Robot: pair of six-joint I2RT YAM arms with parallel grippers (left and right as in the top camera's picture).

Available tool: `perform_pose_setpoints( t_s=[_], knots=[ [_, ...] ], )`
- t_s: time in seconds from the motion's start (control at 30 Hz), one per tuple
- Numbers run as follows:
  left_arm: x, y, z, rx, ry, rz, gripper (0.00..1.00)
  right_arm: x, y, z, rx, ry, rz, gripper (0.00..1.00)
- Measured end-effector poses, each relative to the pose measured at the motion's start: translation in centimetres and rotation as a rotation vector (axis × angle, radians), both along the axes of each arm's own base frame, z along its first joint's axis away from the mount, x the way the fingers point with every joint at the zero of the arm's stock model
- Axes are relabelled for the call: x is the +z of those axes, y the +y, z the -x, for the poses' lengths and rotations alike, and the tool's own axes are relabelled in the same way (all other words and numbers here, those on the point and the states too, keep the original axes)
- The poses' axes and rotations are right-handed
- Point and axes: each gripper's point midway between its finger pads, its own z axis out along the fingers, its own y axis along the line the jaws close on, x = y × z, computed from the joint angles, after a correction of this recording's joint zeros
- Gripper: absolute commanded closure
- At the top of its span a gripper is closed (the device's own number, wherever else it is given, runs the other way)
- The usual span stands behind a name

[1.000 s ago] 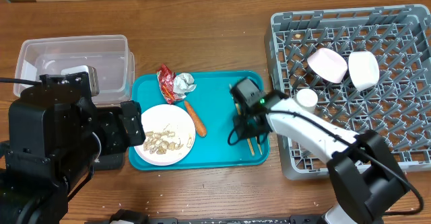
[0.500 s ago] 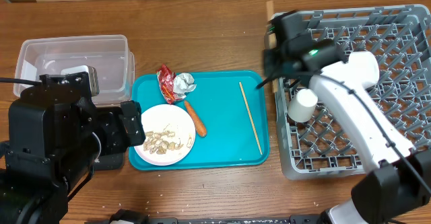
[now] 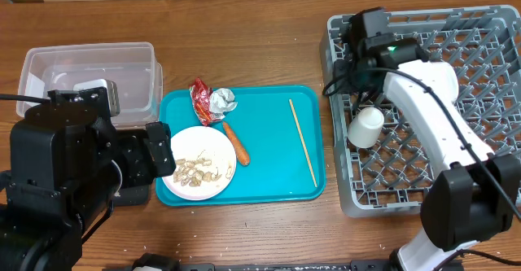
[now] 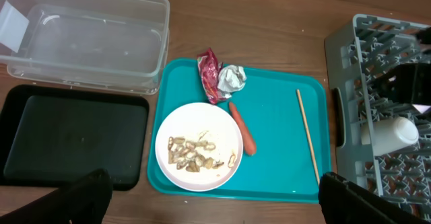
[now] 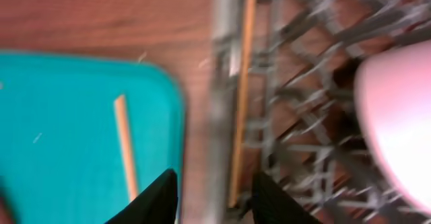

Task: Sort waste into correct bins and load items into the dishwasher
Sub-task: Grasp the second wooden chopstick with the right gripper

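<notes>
My right gripper (image 3: 356, 47) hangs over the left rim of the grey dish rack (image 3: 488, 23). It is opening around a wooden chopstick (image 5: 240, 96) that points along the rack's inner edge. A second chopstick (image 3: 303, 141) lies on the teal tray (image 3: 269, 185); it also shows in the right wrist view (image 5: 126, 146). The tray also holds a white plate (image 3: 196, 163) with food scraps, a carrot (image 3: 236, 142), a red wrapper (image 3: 200, 100) and a crumpled white wad (image 3: 223, 102). My left gripper (image 4: 214, 194) is open and empty above the tray's left edge.
A white cup (image 3: 365, 128) lies in the rack. A pink bowl (image 5: 397, 123) sits in the rack beside my right gripper. A clear plastic bin (image 3: 89, 72) stands at the far left, with a black bin (image 4: 74, 140) in front of it.
My right gripper lifted one chopstick off the tray and carried it up and right to the rack's left rim. One chopstick stays on the tray. The left arm has not moved.
</notes>
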Motion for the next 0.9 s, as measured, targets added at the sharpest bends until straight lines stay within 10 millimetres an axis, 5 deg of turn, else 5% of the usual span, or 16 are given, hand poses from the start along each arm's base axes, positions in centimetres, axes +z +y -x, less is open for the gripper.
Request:
perform_pose_setpoints(
  t_s=[0.27, 0.4, 0.63, 0.7, 0.9],
  knots=[
    [0.0, 0.0, 0.0, 0.0, -0.001, 0.0, 0.0, -0.2, 7.7, 5.6, 0.183, 0.059, 0.002, 0.56],
    [0.0, 0.0, 0.0, 0.0, 0.0, 0.0, 0.0, -3.9, 9.1, 7.3, 0.2, 0.08, 0.024, 0.54],
    [0.0, 0.0, 0.0, 0.0, -0.001, 0.0, 0.0, -12.2, 7.2, 10.4, 0.18, 0.179, 0.083, 0.53],
    [0.0, 0.0, 0.0, 0.0, 0.0, 0.0, 0.0, -12.9, 6.9, 11.0, 0.18, 0.192, 0.084, 0.56],
    [0.0, 0.0, 0.0, 0.0, 0.0, 0.0, 0.0, -13.4, 7.7, 11.2, 0.192, 0.188, 0.033, 0.96]
  ],
)
